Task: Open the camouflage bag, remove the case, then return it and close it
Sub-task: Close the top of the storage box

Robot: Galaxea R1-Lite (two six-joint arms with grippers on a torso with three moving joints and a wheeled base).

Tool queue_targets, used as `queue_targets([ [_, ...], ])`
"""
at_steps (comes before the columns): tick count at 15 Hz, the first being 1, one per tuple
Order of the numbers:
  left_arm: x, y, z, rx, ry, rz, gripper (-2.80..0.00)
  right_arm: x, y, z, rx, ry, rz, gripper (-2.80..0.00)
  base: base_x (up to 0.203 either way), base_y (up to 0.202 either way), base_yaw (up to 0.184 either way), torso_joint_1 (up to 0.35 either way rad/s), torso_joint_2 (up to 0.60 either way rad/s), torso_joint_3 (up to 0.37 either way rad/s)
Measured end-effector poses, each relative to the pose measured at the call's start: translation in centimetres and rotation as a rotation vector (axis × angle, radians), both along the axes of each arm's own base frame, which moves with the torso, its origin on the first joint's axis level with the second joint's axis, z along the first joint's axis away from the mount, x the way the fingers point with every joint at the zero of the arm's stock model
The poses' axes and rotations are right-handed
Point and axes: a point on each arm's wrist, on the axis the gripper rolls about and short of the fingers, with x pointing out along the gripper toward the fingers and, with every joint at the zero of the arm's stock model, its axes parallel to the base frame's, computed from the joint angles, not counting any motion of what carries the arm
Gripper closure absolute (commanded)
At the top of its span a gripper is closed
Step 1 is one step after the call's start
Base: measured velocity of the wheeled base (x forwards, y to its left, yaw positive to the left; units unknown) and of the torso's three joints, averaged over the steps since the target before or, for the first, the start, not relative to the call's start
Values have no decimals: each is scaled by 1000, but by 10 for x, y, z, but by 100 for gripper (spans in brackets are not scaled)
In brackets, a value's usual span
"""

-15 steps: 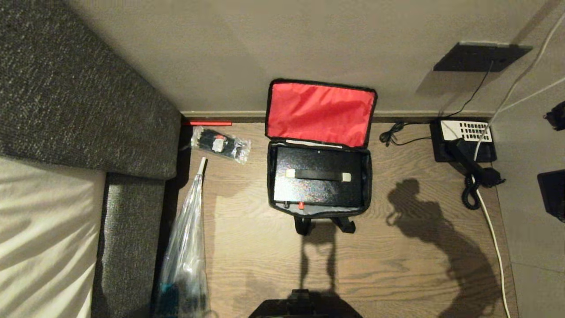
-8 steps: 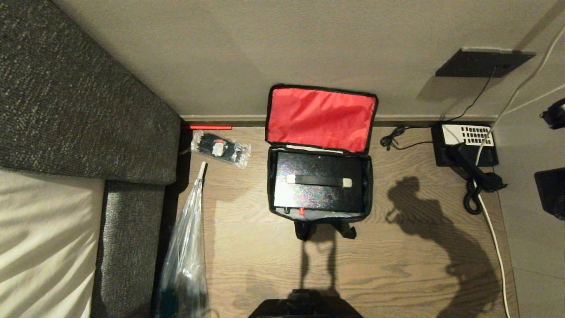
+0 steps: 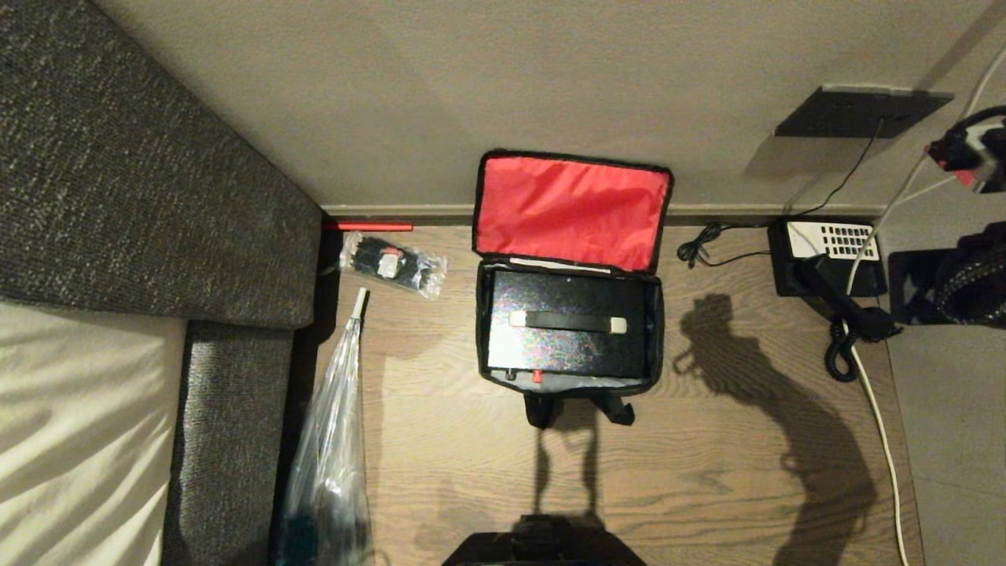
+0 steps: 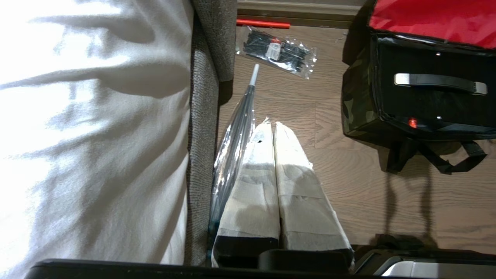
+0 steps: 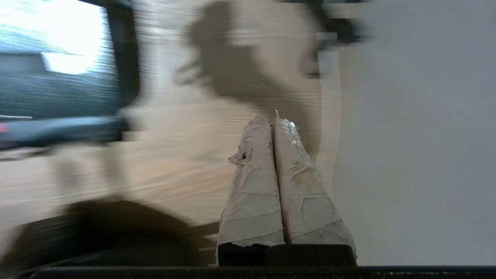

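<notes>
The camouflage bag (image 3: pixel 567 387) stands open on the wood floor against the wall, its red-lined lid (image 3: pixel 571 206) leaning back. The black case (image 3: pixel 566 350) lies inside it, its handle strip (image 3: pixel 567 321) on top and a red dot at the near edge. The left wrist view shows the bag's camouflage side (image 4: pixel 356 100) and the case (image 4: pixel 426 104). My left gripper (image 4: pixel 270 124) hangs shut and empty near the sofa, well left of the bag. My right gripper (image 5: pixel 273 116) is shut and empty above the floor, right of the bag. The right arm (image 3: pixel 963 275) shows at the head view's right edge.
A grey sofa (image 3: pixel 141 181) with a white sheet (image 3: pixel 71 424) fills the left. A folded clear umbrella and a clear plastic packet (image 3: pixel 393 261) (image 3: pixel 330 464) lie between sofa and bag. A black telephone (image 3: pixel 829 251), its cords and a white cable (image 3: pixel 872 409) lie at the right. My base (image 3: pixel 542 546) is at the near edge.
The right arm has swung into the head view at the right edge, and its shadow on the floor has slid toward the bag. The bag and case have not moved.
</notes>
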Motion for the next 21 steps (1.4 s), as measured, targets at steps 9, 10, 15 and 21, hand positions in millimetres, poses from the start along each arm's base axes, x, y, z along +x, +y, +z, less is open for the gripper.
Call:
queue_targets([
  [9, 0, 0, 0, 0, 0, 0, 0, 105, 9, -8, 536, -192, 277, 0, 0, 0, 0, 0, 0, 0],
  [10, 0, 0, 0, 0, 0, 0, 0, 113, 4, -11, 566, -207, 346, 0, 0, 0, 0, 0, 0, 0],
  [15, 0, 0, 0, 1, 0, 0, 0, 126, -26, -46, 482, -103, 640, 0, 0, 0, 0, 0, 0, 0],
  [21, 0, 0, 0, 1, 0, -1, 0, 161, -32, -56, 765, -269, 567, -280, 0, 0, 0, 0, 0, 0],
])
